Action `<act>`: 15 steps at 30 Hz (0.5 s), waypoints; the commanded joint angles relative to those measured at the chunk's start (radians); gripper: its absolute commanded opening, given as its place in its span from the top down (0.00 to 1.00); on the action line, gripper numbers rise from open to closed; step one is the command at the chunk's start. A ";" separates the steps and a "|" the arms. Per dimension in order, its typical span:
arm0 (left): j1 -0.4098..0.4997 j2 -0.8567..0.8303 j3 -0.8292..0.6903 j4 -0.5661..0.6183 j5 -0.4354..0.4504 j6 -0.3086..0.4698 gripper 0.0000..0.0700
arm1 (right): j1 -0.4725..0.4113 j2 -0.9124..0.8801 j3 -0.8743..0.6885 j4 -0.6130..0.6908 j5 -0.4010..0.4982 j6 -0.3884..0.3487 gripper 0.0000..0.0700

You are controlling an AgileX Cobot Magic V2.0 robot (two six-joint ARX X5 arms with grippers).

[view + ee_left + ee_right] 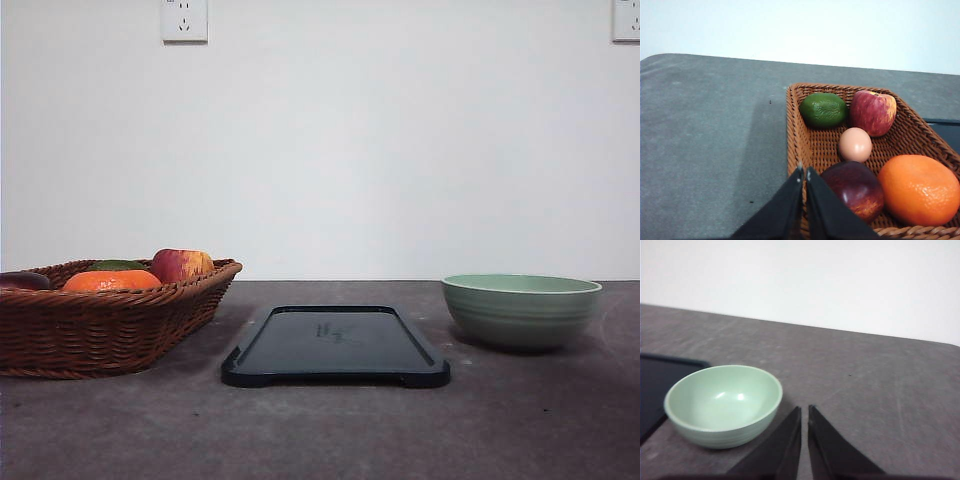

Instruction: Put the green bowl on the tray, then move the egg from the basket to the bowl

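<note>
Table (330, 430): a grey, mottled surface, backed by a plain white wall (400, 150) on which two sockets (184, 19) are mounted high up.

Basket (100, 320): brown wicker, set at the left of the table. Held within it are an egg (855, 144), a green lime-like fruit (823, 109) and a red apple (873, 112) at the far side, and a dark red fruit (856, 187) and an orange (919, 189) nearer. The egg is seen between the apple and the dark red fruit; whether it touches either cannot be settled from this angle.

Tray (335, 345): black, flat, placed at the centre of the table, just right of the basket and apart from it. Nothing is carried on it.

Green bowl (521, 310): upright on the bare table, right of the tray and not touching it. Its inside is seen to hold nothing.

Left gripper (804, 171): poised over the near rim of the basket, jaws pressed together, nothing pinched.

Right gripper (804, 410): held above the table just right of the bowl, jaws closed to a thin slit, nothing between them.
</note>
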 commanded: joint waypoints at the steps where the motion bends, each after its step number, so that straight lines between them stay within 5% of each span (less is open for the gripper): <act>1: 0.000 0.000 -0.019 0.010 0.002 -0.059 1.00 | -0.002 -0.001 -0.004 0.011 0.018 0.059 0.98; 8: 0.000 0.000 -0.019 0.003 0.002 -0.382 1.00 | -0.001 -0.001 -0.004 0.007 0.009 0.160 0.98; 15: 0.000 0.000 -0.019 0.016 0.002 -0.618 1.00 | -0.001 -0.001 -0.004 0.058 -0.003 0.419 0.99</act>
